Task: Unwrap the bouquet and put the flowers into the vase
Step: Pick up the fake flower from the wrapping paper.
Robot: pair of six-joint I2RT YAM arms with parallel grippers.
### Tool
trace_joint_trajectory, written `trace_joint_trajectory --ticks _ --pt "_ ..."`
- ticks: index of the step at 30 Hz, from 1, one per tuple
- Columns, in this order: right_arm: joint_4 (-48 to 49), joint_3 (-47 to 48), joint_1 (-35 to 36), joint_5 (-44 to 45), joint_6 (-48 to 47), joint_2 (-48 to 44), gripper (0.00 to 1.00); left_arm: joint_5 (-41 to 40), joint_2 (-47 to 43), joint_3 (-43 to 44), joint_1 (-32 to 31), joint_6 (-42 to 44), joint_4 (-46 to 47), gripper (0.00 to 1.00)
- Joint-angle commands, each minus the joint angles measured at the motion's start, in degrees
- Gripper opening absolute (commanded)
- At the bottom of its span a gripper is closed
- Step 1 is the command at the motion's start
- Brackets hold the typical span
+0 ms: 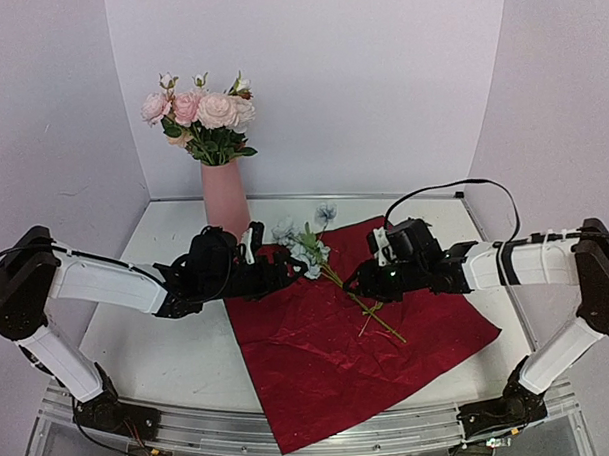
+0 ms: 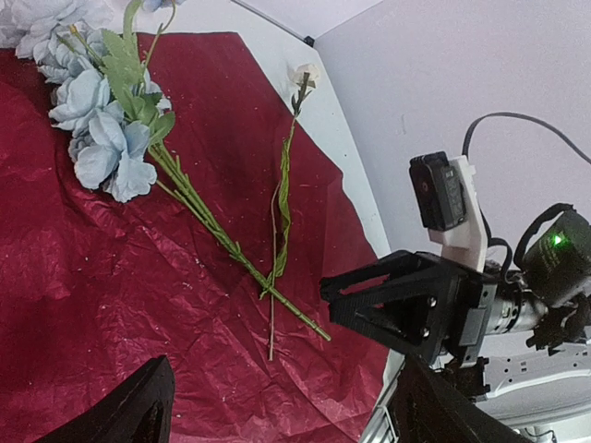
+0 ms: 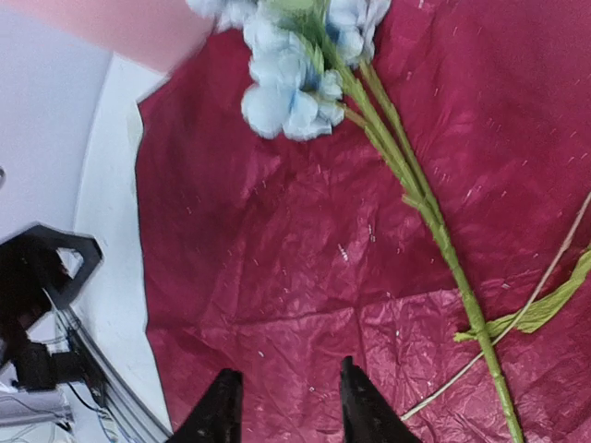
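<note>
The salmon-pink vase (image 1: 224, 196) stands at the back left with pink and white flowers (image 1: 200, 112) in it. The dark red wrapping paper (image 1: 359, 346) lies spread flat on the table. On it lie pale blue flowers (image 1: 305, 250) (image 2: 97, 138) (image 3: 286, 92) with a long green stem (image 2: 231, 245) (image 3: 434, 221), crossed by a thin sprig (image 2: 282, 194). My left gripper (image 1: 286, 271) (image 2: 277, 415) hovers open just left of the blooms. My right gripper (image 1: 355, 284) (image 3: 288, 406) is open over bare paper beside the stem, holding nothing.
The paper's corner hangs toward the table's near metal rail (image 1: 292, 444). White walls close in the back and sides. A black cable (image 1: 453, 188) loops over the right arm. The right gripper's black fingers (image 2: 406, 305) show in the left wrist view, close to the stem's end.
</note>
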Motion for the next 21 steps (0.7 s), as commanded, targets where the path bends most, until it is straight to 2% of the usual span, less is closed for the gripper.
trace_joint_trajectory --ticks 1,5,9,15,21 --pt "-2.95 2.67 0.67 2.58 -4.74 4.31 0.42 -2.02 1.06 2.77 -0.18 -1.60 1.40 0.84" --pt "-8.67 7.56 0.70 7.70 -12.31 9.13 0.45 -2.75 0.33 2.02 -0.18 -0.64 1.39 0.84" --pt "-11.92 12.21 0.67 6.97 -17.83 15.15 0.44 -3.99 -0.77 0.84 -0.17 0.41 1.27 0.84" --pt "-13.95 16.49 0.76 8.39 -17.38 20.97 0.41 -4.85 -3.58 0.02 -0.09 2.68 0.09 0.84" --pt "-16.23 18.46 0.76 10.72 -17.89 21.88 0.40 -7.48 -8.94 -3.49 -0.09 2.98 -1.14 0.84"
